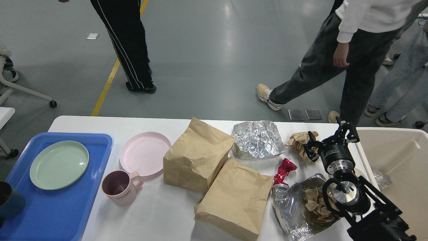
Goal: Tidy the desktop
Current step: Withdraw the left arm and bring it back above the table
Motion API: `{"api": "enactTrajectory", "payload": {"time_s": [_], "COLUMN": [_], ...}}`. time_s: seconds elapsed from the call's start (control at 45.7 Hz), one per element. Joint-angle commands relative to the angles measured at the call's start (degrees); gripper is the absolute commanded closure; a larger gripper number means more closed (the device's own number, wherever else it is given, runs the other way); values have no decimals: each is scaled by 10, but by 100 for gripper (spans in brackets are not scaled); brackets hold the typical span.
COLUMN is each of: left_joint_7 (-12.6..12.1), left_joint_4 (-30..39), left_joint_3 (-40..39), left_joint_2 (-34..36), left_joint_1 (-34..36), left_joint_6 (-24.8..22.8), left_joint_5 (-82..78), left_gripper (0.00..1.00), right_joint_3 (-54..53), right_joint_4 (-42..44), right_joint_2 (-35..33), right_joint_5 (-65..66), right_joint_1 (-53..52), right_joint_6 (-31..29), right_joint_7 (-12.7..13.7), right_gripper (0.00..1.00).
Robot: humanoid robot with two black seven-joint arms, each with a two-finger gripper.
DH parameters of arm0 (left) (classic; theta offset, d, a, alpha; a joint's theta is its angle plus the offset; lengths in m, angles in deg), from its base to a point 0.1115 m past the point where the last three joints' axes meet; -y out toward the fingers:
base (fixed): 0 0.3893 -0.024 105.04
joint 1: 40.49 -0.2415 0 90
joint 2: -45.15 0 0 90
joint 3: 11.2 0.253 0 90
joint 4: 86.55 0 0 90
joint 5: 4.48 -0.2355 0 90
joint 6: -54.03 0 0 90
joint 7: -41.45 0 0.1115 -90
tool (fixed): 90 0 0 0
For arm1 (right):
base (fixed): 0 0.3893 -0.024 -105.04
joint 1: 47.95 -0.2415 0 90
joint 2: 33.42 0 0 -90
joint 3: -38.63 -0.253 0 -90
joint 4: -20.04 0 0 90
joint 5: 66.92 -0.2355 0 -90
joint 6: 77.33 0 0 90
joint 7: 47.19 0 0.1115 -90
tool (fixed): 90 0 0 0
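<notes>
Head view
Desk [157, 214]: the desktop; large, white, matte, rounded far corners; spans the lower half of the view, grey floor beyond its far edge.
Blue tray [50, 204]: on the desk's left end; holds a green plate [59, 164]; a dark teal cup [10, 203] shows at its left edge, cut off by the frame.
Pink plate [145, 153]: on the desk, just right of the tray.
Pink mug [120, 187]: upright, lettered HOME, just in front of the pink plate, handle to the right.
Paper bags: two, brown, creased; the farther bag [197, 154] at mid-desk, the nearer bag [235, 198] overlapping its lower right corner.
Foil sheet [256, 139]: crumpled, near the far edge, right of the farther bag.
Brown paper wad [299, 140]: right of the foil sheet, just beside the right gripper.
Red wrapper [284, 170]: twisted, between the nearer bag and the right arm.
Foil with brown paper [301, 207]: crumpled, at the near right, partly behind the arm.
Beige bin [398, 167]: at the right end of the desk.
Right gripper [331, 138]: black fingers spread apart, holding nothing, above the desk's far right part.
Left gripper: out of view.
People: several legs on the floor beyond the desk.
</notes>
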Motion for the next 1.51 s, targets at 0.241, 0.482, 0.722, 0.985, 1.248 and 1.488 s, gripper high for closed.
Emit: {"api": "enactTrajectory", "payload": {"time_s": [0.241, 0.482, 0.722, 0.985, 1.248, 1.488], "left_joint_7": [2, 5, 3, 0, 1, 2], "left_joint_4": [4, 33, 76, 128, 295, 467], "left_joint_3": [-37, -29, 40, 219, 309, 412], "left_joint_2": [-9, 1, 35, 49, -10, -203], "left_joint_1": [-24, -23, 42, 250, 480, 647], "left_joint_6": [15, 11, 2, -49, -90, -33], "left_joint_5": [28, 29, 34, 82, 95, 225], "left_gripper": [14, 5, 5, 5, 4, 4], "right_joint_3": [0, 0, 0, 0, 0, 0], "right_joint_4": [-1, 0, -1, -1, 0, 0], "right_joint_2": [0, 0, 0, 0, 0, 0], "right_joint_5": [0, 0, 0, 0, 0, 0], "right_joint_1": [0, 0, 0, 0, 0, 0], "right_joint_6": [0, 0, 0, 0, 0, 0], "right_joint_7": [0, 0, 0, 0, 0, 0], "right_gripper": [0, 0, 0, 0, 0, 0]}}
